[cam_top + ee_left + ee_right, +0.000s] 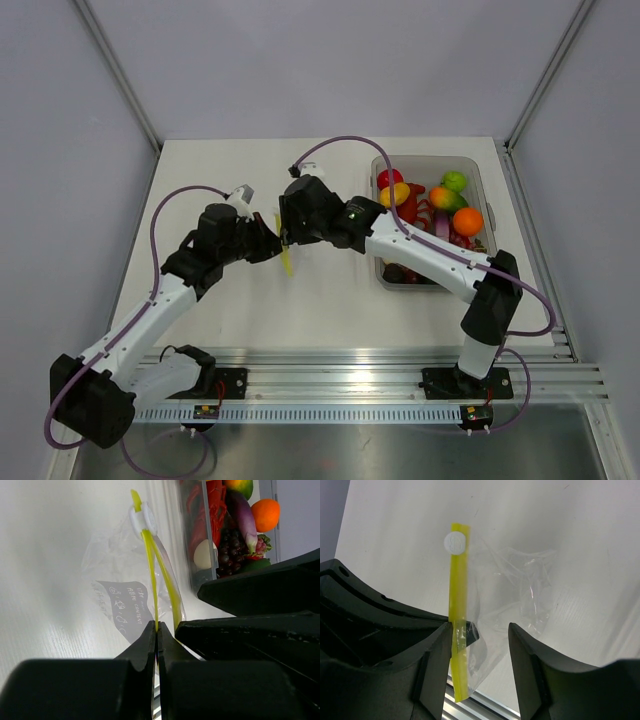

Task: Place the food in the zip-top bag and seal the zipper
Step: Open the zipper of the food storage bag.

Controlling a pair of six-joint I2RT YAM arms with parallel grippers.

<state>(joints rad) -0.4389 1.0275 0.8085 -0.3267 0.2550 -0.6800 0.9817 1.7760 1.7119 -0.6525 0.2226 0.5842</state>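
White table (330,300), centre: left gripper (156,630) clamped on the zipper (457,580) of the zip-top bag (520,580). Right gripper (480,627) has its fingers apart, straddling the film. Bag looks empty. Risk: closing the zipper now locks the food (440,200) out.

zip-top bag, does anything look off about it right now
Yes: the zip-top bag looks empty while the left tool is pinched shut on its zipper. The food in view sits in the bin, and the zipper's two yellow tracks gape apart.

White table (330,300); clear bin (425,160) w/ food (467,220), right rear.
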